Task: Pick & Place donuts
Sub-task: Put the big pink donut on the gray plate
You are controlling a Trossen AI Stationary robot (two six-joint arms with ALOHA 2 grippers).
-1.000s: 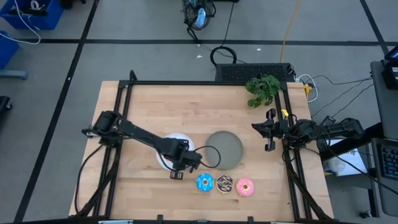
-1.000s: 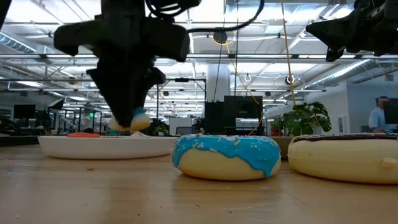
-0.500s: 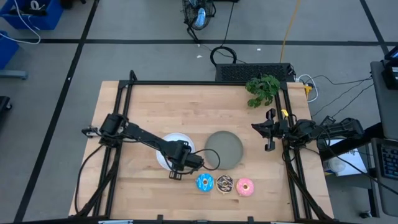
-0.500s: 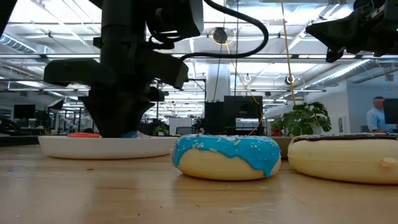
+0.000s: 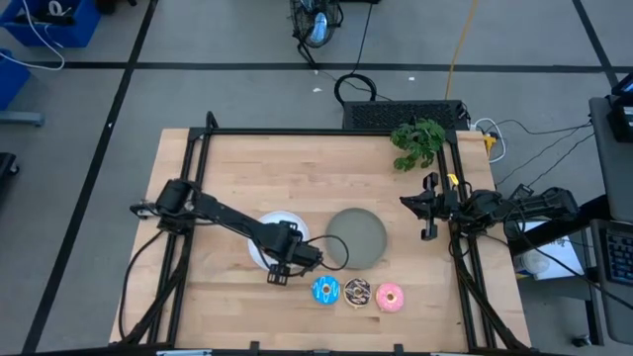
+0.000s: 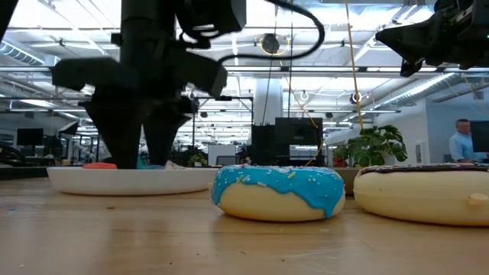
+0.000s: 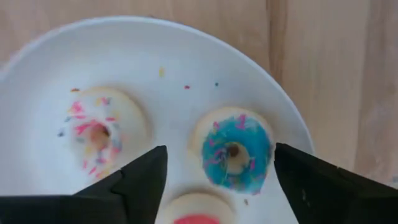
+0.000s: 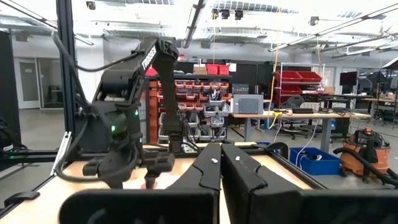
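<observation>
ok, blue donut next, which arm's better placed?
Left, probably. Its end effector, open, hovers at the white plate, close to the blue donut. The right end effector, shut, is parked at the table's right edge, beyond the grey plate.

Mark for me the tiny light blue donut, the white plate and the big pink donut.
tiny light blue donut (image 7: 236, 155), left wrist view, on its blue icing beside the hole.
white plate (image 7: 205, 56), left wrist view, on bare plate surface.
big pink donut (image 5: 390, 297), high view, on its pink icing.

high cam looks straight down; low cam level at tabletop; both share blue donut (image 5: 325, 290).
</observation>
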